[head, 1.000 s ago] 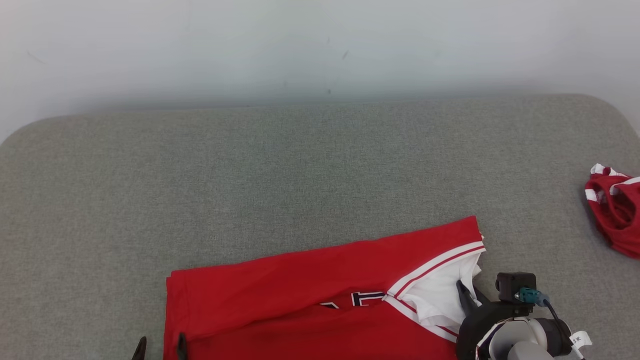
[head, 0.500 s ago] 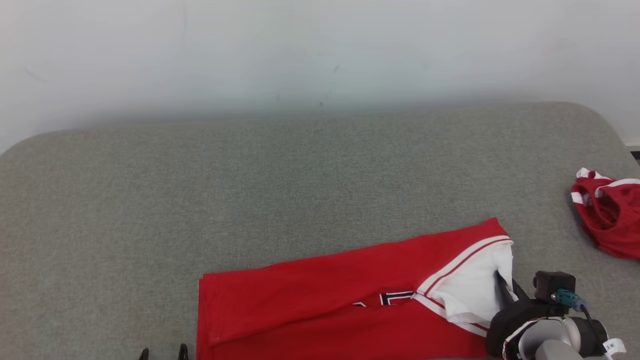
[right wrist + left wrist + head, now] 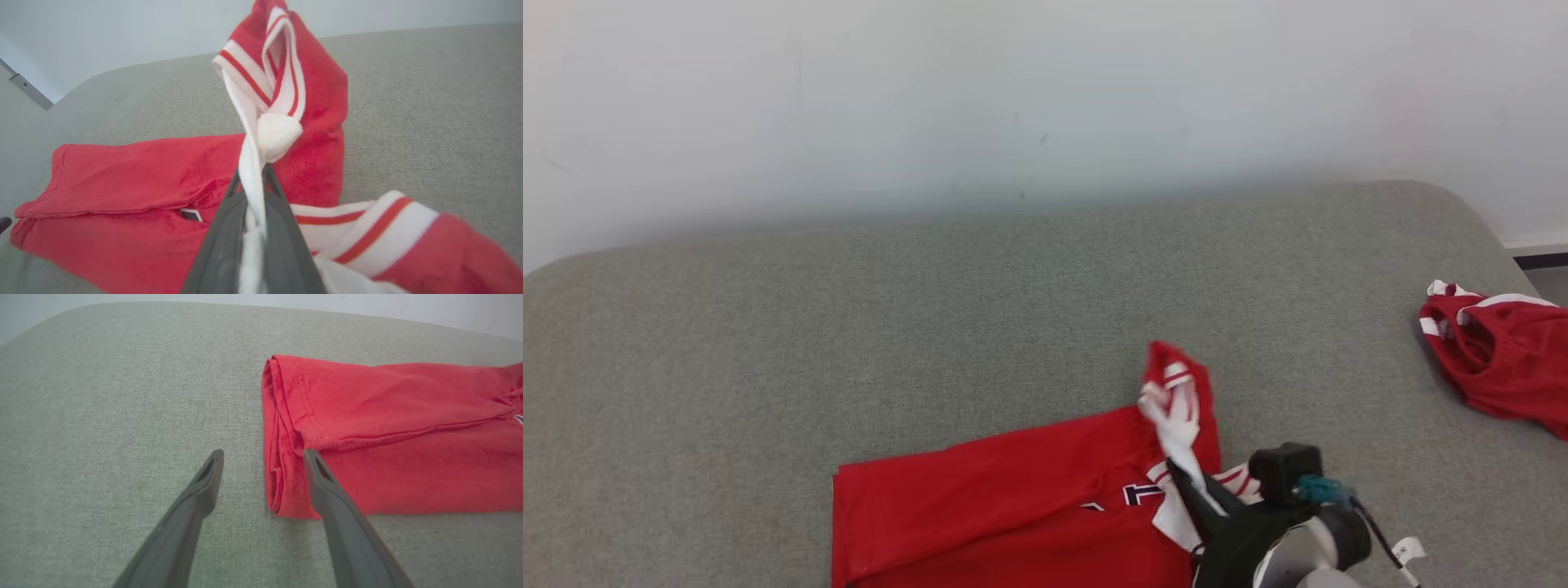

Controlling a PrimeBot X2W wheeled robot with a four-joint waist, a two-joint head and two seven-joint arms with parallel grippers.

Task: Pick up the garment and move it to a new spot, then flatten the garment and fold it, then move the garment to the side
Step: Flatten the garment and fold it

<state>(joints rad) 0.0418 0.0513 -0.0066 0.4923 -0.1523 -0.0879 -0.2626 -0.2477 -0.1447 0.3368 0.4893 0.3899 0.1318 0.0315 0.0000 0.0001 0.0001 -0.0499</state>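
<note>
Garment [image 3: 980, 506], soft red cloth, striped trim pinched in right tool [image 3: 251, 179]

- The left gripper [image 3: 263, 454] is held with both long dark fingers spread apart.
- The right gripper [image 3: 251, 173] is clamped tight on a red-and-white fabric garment [image 3: 135, 183].

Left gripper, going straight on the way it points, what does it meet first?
Most likely the folded end of the red garment, lying just ahead of the open left gripper, grey cushion beside it; depth is unclear.
</note>
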